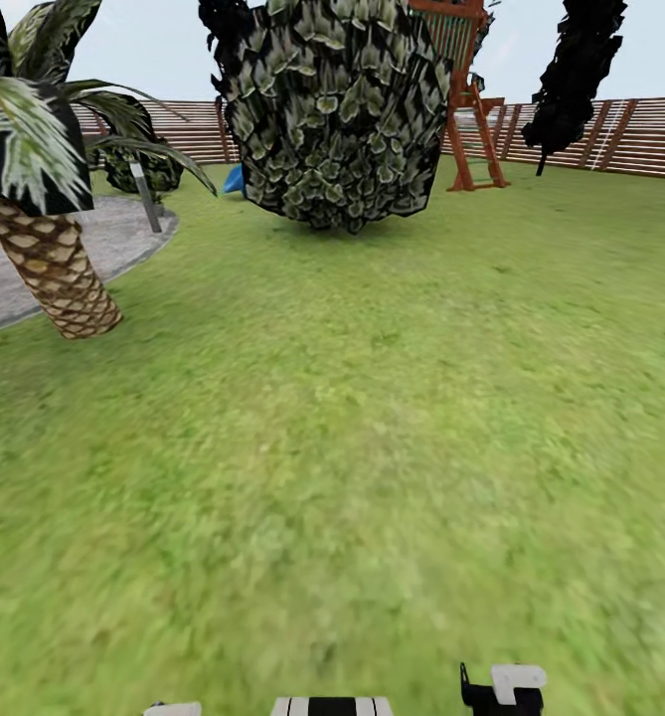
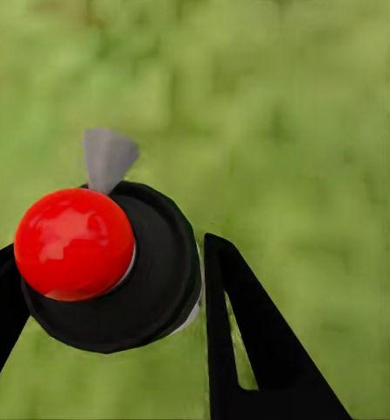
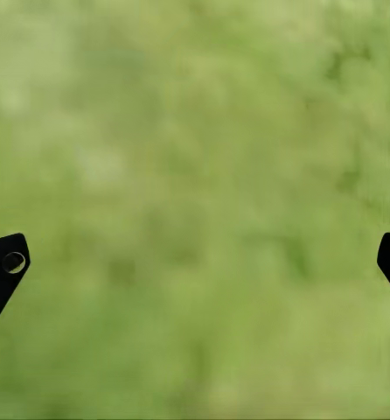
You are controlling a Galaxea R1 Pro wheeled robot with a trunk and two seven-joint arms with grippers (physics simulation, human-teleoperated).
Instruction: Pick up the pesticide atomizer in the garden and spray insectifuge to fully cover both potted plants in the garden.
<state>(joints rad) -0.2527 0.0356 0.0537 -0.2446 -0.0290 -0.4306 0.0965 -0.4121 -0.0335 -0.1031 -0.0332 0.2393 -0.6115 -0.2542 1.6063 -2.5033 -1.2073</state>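
The left gripper (image 2: 116, 289) is closed on an object seen end-on in the left wrist view: a round black disc with a glossy red dome on top and a small grey nozzle-like tab poking out toward the upper part of that frame, 2 black fingers (image 2: 247, 350), one on either side of it. Whether this is the pesticide atomizer I cannot say for sure; no green body or white trigger head shows, so it may simply be the bottle viewed along its long axis. The right gripper (image 3: 195, 262) stands wide open, its 2 fingertips at the far left and right edges of the right wrist frame with nothing between them but blurred lawn (image 1: 372, 447). In the head view, bits of the robot sit at the bottom edge, then open grass runs upward to a scaly-trunked palm (image 1: 54, 268) at the left, a big dark bush (image 1: 337, 109) at top centre, a wooden play tower (image 1: 466, 89) and slatted fence (image 1: 650, 134) behind. Neither low speckled potted plant is in sight, so the next move likely depends on driving or turning to find them.
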